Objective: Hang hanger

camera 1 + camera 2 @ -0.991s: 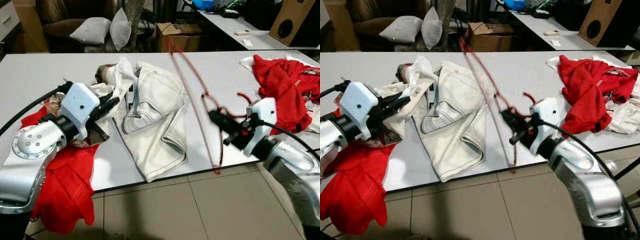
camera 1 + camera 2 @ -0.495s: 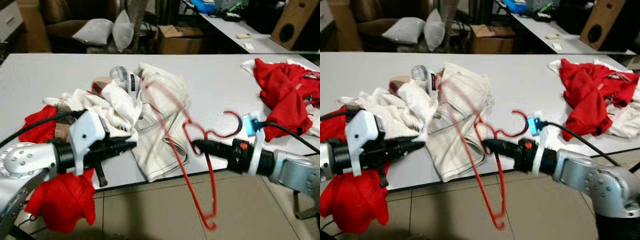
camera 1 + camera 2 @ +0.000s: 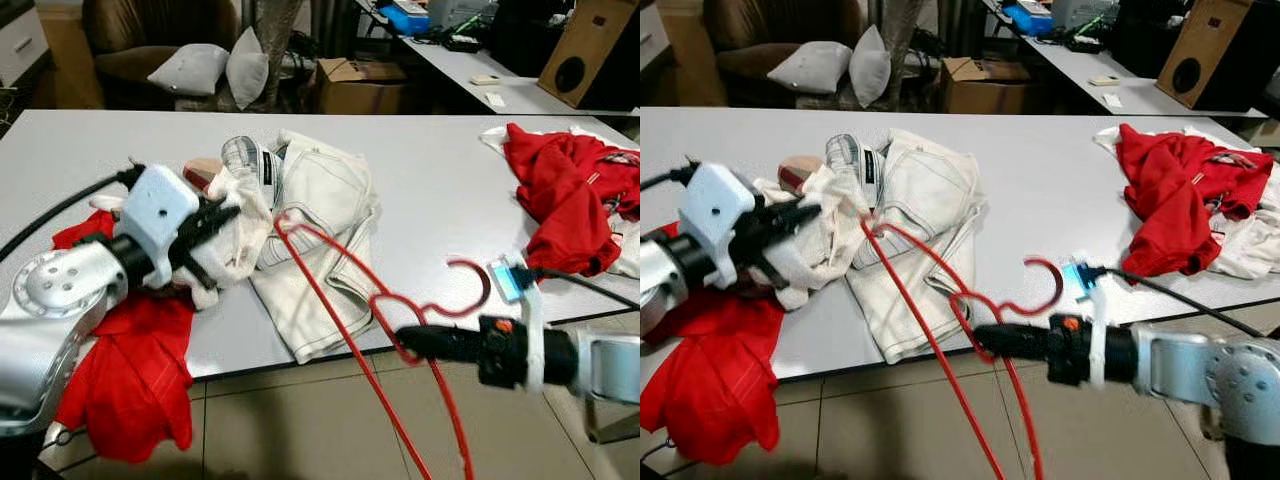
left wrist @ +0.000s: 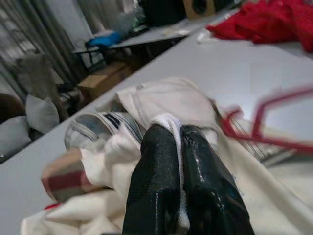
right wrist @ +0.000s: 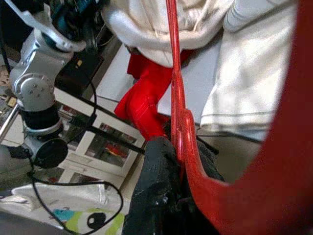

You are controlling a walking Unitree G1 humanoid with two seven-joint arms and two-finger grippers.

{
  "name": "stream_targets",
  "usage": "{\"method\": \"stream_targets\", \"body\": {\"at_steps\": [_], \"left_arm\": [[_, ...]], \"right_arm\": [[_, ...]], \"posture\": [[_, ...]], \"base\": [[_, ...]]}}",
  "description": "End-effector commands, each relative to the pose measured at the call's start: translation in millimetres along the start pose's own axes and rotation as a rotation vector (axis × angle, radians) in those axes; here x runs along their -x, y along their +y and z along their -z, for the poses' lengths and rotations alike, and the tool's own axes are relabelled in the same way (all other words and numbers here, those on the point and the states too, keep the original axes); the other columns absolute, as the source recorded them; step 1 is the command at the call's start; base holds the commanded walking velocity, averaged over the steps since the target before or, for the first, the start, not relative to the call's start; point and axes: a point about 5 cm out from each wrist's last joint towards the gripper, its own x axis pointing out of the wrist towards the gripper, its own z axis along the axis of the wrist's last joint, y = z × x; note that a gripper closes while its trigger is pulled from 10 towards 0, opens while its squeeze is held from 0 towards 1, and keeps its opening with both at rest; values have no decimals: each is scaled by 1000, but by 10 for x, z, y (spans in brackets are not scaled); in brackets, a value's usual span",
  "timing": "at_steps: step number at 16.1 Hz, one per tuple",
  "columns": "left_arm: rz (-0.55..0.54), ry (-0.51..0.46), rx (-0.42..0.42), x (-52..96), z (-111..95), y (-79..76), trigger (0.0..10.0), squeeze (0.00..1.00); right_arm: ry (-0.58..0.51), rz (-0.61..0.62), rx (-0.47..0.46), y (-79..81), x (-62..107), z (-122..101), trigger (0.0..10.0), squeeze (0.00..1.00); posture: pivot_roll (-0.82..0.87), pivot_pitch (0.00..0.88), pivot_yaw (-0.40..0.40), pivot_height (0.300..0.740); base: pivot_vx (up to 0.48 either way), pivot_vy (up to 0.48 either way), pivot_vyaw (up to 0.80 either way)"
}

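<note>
A red wire hanger (image 3: pixel 310 278) hangs tilted past the table's front edge, its hook (image 3: pixel 487 285) over the tabletop. My right gripper (image 3: pixel 405 340) is shut on the hanger's neck, just in front of the table edge; the right wrist view has the red wire (image 5: pixel 177 98) clamped between the black fingers (image 5: pixel 156 166). My left gripper (image 3: pixel 228 212) is over the clothes heap at the left, shut on a fold of a white garment (image 4: pixel 168 122). One end of the hanger lies against that white garment (image 3: pixel 245 225).
The grey table (image 3: pixel 440 200) carries cream trousers (image 3: pixel 320 195), a striped shirt (image 3: pixel 243 155) and a red garment (image 3: pixel 130 370) draped over its front left edge. Another red garment (image 3: pixel 560 190) lies at the right. Behind are cushions (image 3: pixel 195 68), a box (image 3: pixel 355 85) and a speaker (image 3: pixel 585 50).
My left gripper has barely moved over the clothes heap, with white cloth in it. The right gripper has dropped a little with the hanger, which swung lower.
</note>
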Motion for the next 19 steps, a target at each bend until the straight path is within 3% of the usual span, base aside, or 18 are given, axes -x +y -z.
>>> {"method": "stream_targets", "body": {"at_steps": [1, 3, 6, 10, 11, 13, 14, 15, 19], "left_arm": [[20, -70, -5, -29, -107, -12, 0, 0], [187, -140, 25, -71, -190, -181, 0, 0], [375, -151, 21, -156, -207, -320, 0, 0], [471, -152, 12, -208, -242, -346, 0, 0], [510, -143, 8, -205, -243, -366, 0, 0], [457, -140, -14, -229, -240, -304, 0, 0], [356, -135, -46, -265, -231, -168, 0, 0], [346, -143, -45, -263, -239, -136, 0, 0], [544, -159, 38, -238, -232, -377, 0, 0]], "right_arm": [[1, 13, -24, -10, 32, 7, 10000, 0], [-45, -13, -102, -101, -39, -27, 10000, 0], [-102, -73, -205, -247, -234, -158, 10000, 0], [-75, -70, -272, -365, -386, -183, 10000, 0], [-85, -65, -325, -432, -433, -217, 10000, 0], [-85, -63, -346, -459, -453, -223, 10000, 0], [-53, -69, -339, -440, -470, -172, 10000, 0], [-30, -63, -329, -435, -478, -142, 10000, 0], [-67, -62, -349, -507, -592, -274, 10000, 0]], "posture": [[48, 13, -77, 740], [54, 20, -70, 740], [70, 33, -54, 740], [89, 38, -50, 740], [93, 36, -49, 740], [97, 37, -52, 740], [100, 37, -55, 740], [98, 37, -55, 740], [97, 42, -59, 740]], "base": [[0, 0, 0], [0, 0, 0], [0, 0, 0], [0, 0, 0], [0, 0, 0], [0, 0, 0], [0, 0, 0], [0, 0, 0], [0, 0, 0]]}}
